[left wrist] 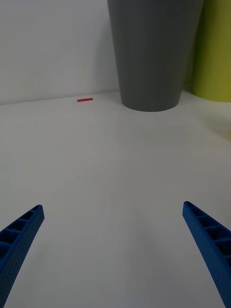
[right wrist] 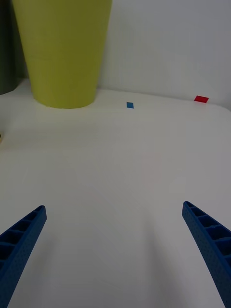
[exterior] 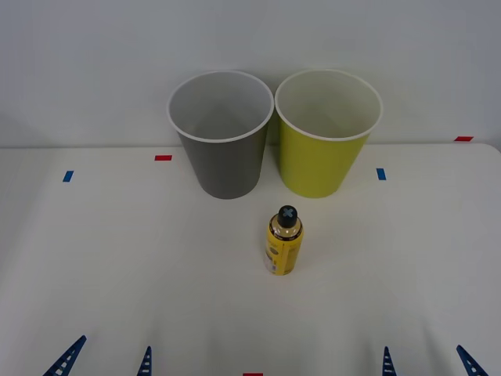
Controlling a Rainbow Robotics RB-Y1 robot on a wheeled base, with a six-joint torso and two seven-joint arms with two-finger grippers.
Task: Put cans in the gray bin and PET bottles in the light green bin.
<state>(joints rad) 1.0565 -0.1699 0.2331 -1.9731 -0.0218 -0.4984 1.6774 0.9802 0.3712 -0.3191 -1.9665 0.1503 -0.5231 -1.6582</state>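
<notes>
White table [exterior: 117,266] spreads wide in front of me, its far edge running straight along the wall behind the bins. I see the gray bin [exterior: 221,133] and the green bin [exterior: 327,131] standing upright side by side at the far middle, rims almost touching, the gray one on the left. Both mouths are open upward and I see pale walls inside.

The bottle [exterior: 284,240] stands upright nearer to me, apart from both bins, roughly in line with the gap between them and a little toward the green one. Bare table lies all round it: nothing else stands on either side or on its near side.

My left gripper [exterior: 106,356] sits at the near edge on the left, fingers spread wide and holding nothing. From its wrist camera I see the two blue fingers [left wrist: 21,236] parted with bare table between them, the gray bin [left wrist: 151,53] straight ahead and a slice of the green bin [left wrist: 214,48] beside it.

My right gripper [exterior: 427,360] sits at the near edge on the right, likewise spread and empty. Its wrist view shows the fingers [right wrist: 207,236] apart over bare table and the green bin [right wrist: 62,48] ahead.

Small red tape [exterior: 163,157] and blue tape [exterior: 381,174] marks lie flat on the table near the bins; another red tape mark [exterior: 463,139] sits by the far right corner, where the table edge curves round.
</notes>
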